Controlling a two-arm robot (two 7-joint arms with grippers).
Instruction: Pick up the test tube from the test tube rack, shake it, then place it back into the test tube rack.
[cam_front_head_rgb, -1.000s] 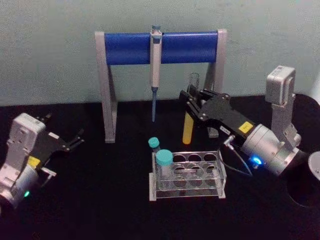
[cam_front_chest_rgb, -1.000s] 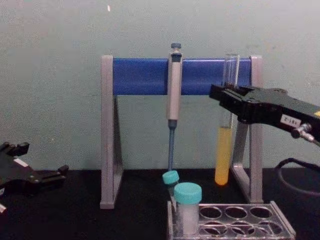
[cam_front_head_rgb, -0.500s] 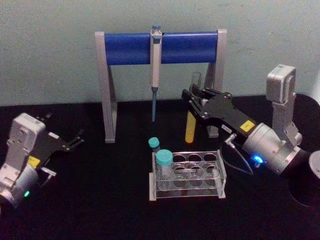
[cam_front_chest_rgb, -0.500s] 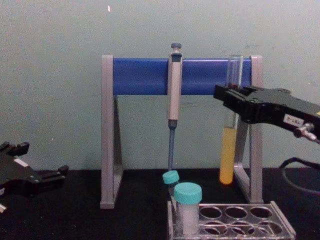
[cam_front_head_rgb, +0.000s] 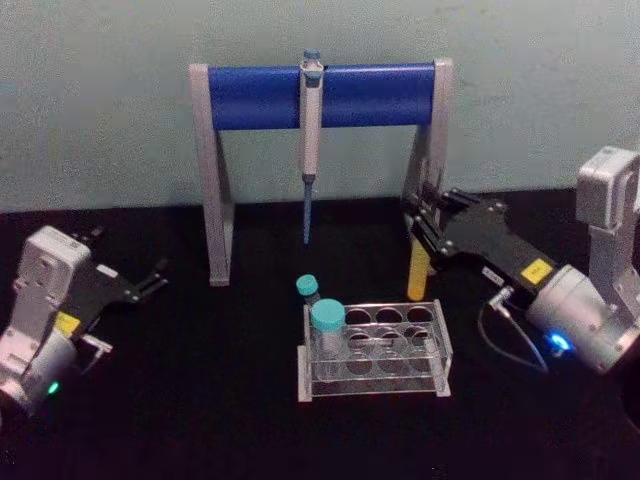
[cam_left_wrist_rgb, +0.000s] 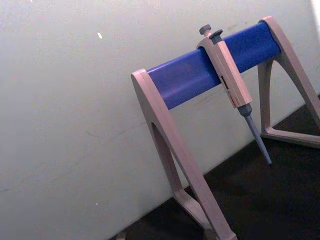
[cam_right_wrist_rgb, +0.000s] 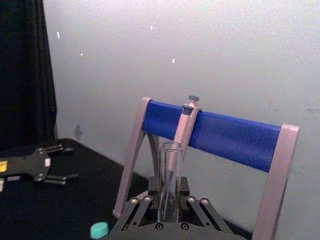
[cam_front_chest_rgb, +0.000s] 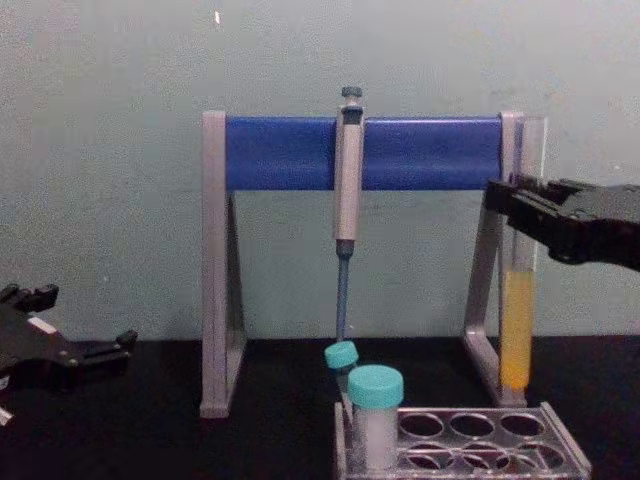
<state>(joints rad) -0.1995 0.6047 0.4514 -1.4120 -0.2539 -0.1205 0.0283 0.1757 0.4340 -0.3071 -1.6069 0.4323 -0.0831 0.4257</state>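
Test tube (cam_front_chest_rgb: 517, 330) upright, clamped in right pincer (cam_front_chest_rgb: 520, 207), near test tube rack (cam_front_chest_rgb: 483, 441)

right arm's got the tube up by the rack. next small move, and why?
Probably swing the right gripper back to the left, with the test tube still held up behind the test tube rack, to go on shaking it. The tube hangs upright in the shut fingers, just behind the rack's back right corner and in no hole. The left gripper sits parked, open.

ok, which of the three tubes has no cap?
The tall test tube with yellow liquid, held in the right pincer; both short vials have teal caps.
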